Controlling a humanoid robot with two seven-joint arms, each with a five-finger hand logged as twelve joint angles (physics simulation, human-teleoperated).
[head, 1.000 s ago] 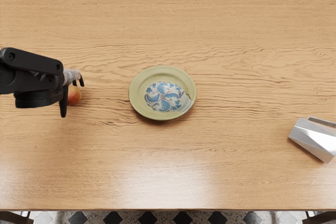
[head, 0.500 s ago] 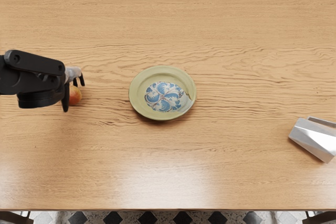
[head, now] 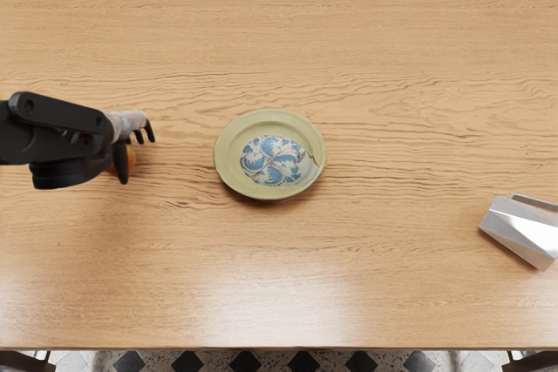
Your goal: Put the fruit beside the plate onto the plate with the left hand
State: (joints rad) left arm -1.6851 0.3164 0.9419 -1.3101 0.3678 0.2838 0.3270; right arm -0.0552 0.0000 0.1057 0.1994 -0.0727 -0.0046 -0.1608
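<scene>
A small orange-red fruit point(head: 131, 156) lies on the table left of the plate, and only a sliver of it shows. My left hand point(head: 129, 149) covers it from the left. Its fingers point(head: 142, 134) curl over the far side and the thumb point(head: 121, 170) comes down on the near side, but the hand does not grip the fruit. The fruit still rests on the wood. The yellow-green plate point(head: 228, 139), with a blue and white pattern in its middle, lies at the table's centre with nothing on it, about a hand's width right of the fruit.
A grey-white angular part of the right arm point(head: 520, 228) rests at the lower right edge. The wooden table point(head: 366, 58) reaches a dark wall at the back. Its front edge runs along the bottom of the view.
My left hand has slid to the right over the fruit, but its fingers and thumb have not closed around it. The fruit is now mostly hidden. The plate and right arm have not moved.
</scene>
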